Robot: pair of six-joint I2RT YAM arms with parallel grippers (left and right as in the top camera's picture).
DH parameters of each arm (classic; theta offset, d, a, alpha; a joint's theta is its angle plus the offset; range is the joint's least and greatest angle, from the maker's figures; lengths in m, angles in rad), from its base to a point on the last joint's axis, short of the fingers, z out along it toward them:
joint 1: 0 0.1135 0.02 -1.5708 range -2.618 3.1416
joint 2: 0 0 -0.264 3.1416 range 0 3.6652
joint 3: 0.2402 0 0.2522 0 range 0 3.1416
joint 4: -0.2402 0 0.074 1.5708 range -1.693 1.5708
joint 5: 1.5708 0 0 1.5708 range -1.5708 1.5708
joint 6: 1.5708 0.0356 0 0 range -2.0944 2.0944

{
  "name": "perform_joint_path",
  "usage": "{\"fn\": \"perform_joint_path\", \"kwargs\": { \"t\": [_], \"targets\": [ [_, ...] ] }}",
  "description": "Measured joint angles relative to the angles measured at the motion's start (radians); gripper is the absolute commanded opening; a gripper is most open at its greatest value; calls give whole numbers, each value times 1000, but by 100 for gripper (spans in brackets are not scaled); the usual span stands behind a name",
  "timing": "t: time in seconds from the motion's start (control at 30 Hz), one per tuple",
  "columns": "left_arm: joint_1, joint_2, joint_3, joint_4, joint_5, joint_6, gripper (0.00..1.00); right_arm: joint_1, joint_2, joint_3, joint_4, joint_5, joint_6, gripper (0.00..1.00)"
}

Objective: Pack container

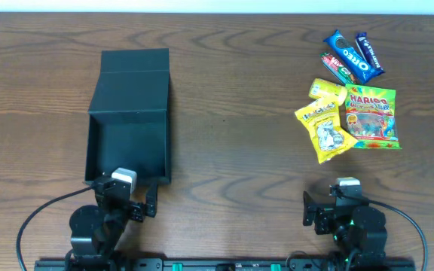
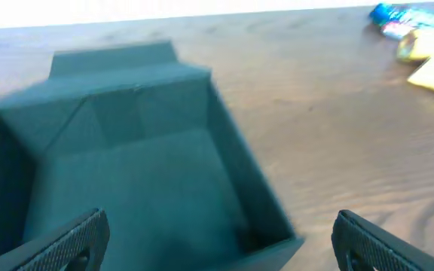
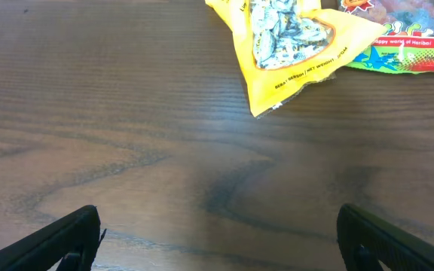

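The container (image 1: 129, 117) is a dark green-black box at the table's left, open, with its flap lid folded back on the far side. It fills much of the left wrist view (image 2: 134, 173), and its inside shows nothing in it. My left gripper (image 2: 221, 245) is open and empty at the container's near edge. My right gripper (image 3: 217, 245) is open and empty above bare table. Snack packets lie at the right: a yellow seed packet (image 1: 324, 132), also in the right wrist view (image 3: 288, 38), a Haribo bag (image 1: 371, 117), a smaller yellow packet (image 1: 327, 90) and an Oreo pack (image 1: 348, 54).
A dark blue bar (image 1: 369, 51) and a dark red-green packet (image 1: 337, 68) lie beside the Oreo pack. The wooden table (image 1: 232, 128) runs between container and snacks. Both arm bases sit at the near edge.
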Motion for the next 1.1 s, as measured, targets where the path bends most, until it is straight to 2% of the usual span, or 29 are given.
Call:
{"fn": "perform_joint_path", "kwargs": {
  "t": [0.17,0.33,0.43,0.63,0.7,0.9,1.1],
  "targets": [
    [0,-1,-8,167,76,-81,95,0,0,0,0,0,0,99],
    [0,19,5,169,99,-121,96,0,0,0,0,0,0,99],
    [0,96,71,167,101,-131,95,0,0,0,0,0,0,99],
    [0,357,290,168,106,-127,95,1,-2,-1,2,0,0,99],
    [0,497,384,136,114,-125,96,2,-3,-1,0,0,0,99],
    [0,868,606,-89,120,-124,95,2,-3,-1,2,0,0,99],
    [0,1117,689,-161,154,-124,95,3,-3,-1,1,0,0,99]
  ]
}}
